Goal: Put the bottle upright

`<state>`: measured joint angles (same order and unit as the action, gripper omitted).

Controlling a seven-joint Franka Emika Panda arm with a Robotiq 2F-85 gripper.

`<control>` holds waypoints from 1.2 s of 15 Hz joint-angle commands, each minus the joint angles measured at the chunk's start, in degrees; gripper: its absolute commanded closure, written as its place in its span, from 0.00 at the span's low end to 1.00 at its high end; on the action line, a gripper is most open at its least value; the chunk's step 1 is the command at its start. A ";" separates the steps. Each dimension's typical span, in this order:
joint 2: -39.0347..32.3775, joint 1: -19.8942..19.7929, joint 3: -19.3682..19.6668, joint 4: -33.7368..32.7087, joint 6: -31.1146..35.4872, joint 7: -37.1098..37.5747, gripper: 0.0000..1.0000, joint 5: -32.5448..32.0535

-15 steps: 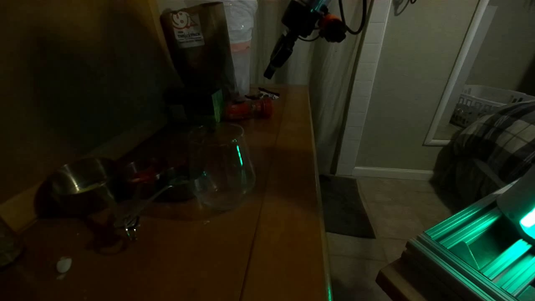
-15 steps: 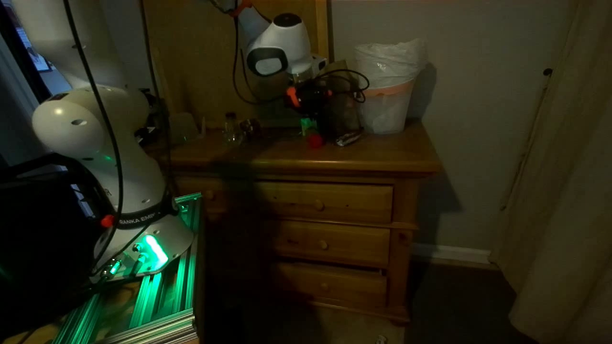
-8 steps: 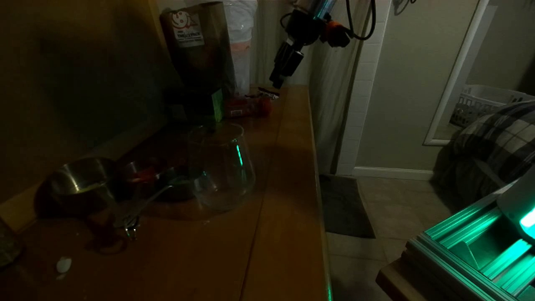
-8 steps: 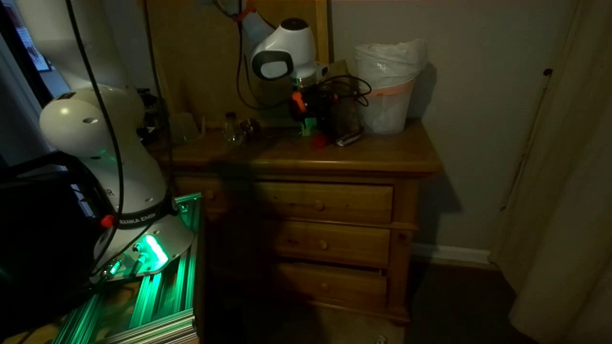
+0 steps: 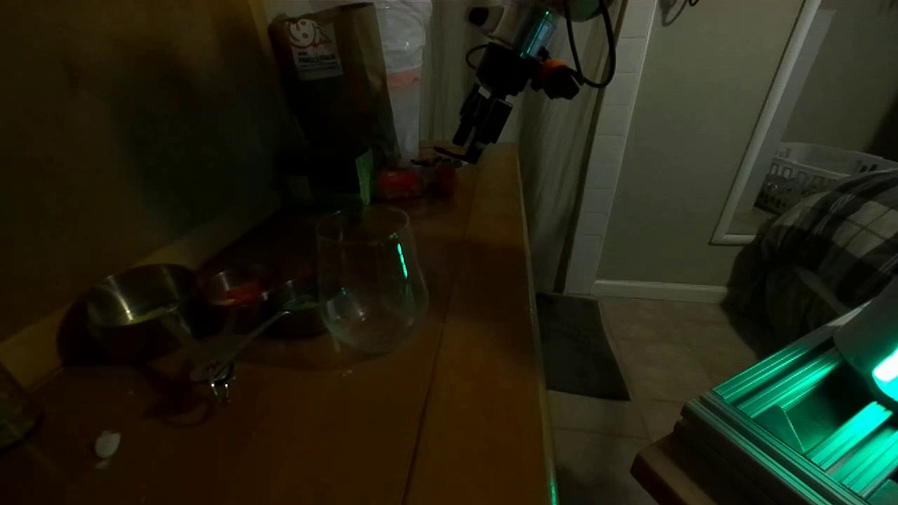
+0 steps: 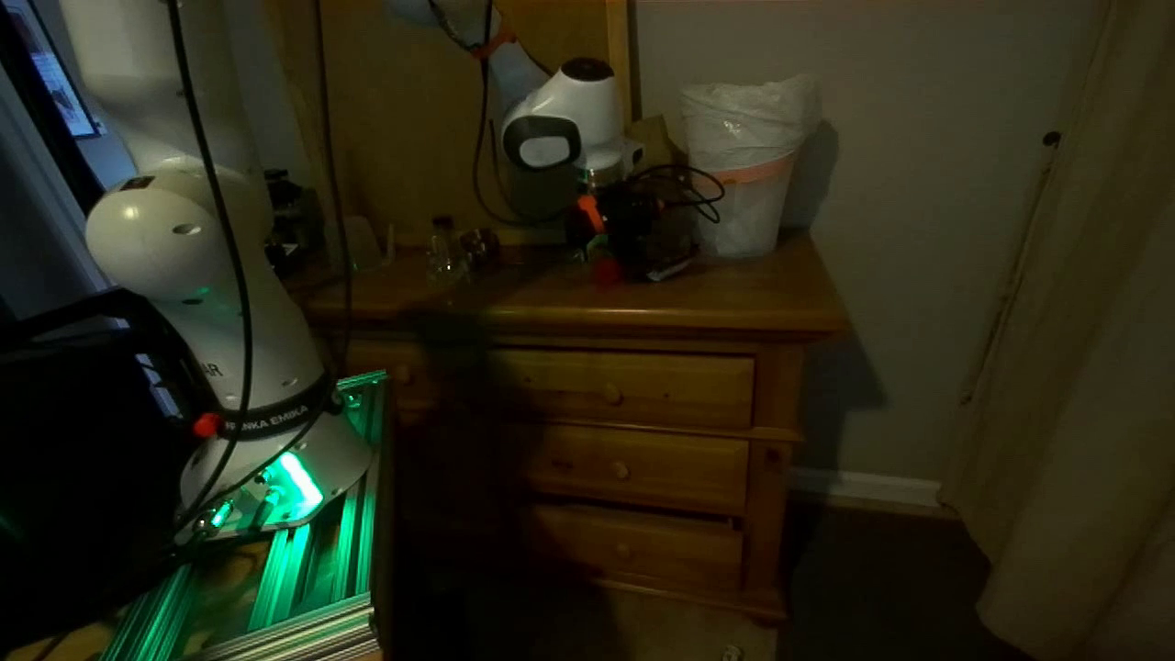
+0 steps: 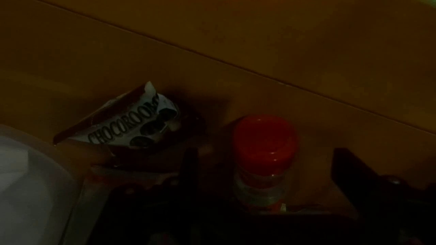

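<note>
The bottle [image 5: 400,184] lies on its side on the wooden dresser top, its red cap towards the front edge. Its red cap [image 6: 607,271] also shows low beneath the arm in an exterior view. In the wrist view the bottle [image 7: 264,146] shows its cap and clear neck, while its lower body is hidden behind the gripper. My gripper [image 7: 265,151] stands open, a dark finger on either side of the cap with gaps to both. Seen from outside, the gripper [image 5: 468,156] hangs just above the cap end, pointing down at a slant.
A crumpled Chocorooms wrapper [image 7: 126,119] lies beside the bottle, near a white-lined bin [image 6: 744,202] and a paper bag [image 5: 337,91]. A green-sided box [image 5: 365,177] stands by the bottle's base. Nearer are a drinking glass and metal cups [image 5: 140,294].
My gripper has opened from shut and come down closer to the bottle's cap. The arm has moved right and lower in an exterior view. The bottle lies where it was.
</note>
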<state>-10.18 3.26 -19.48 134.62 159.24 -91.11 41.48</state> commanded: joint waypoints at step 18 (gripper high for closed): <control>-11.37 -1.16 -2.63 -7.73 -3.06 -2.25 0.62 1.88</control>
<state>-20.71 3.11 -21.40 128.14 157.69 -92.83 43.10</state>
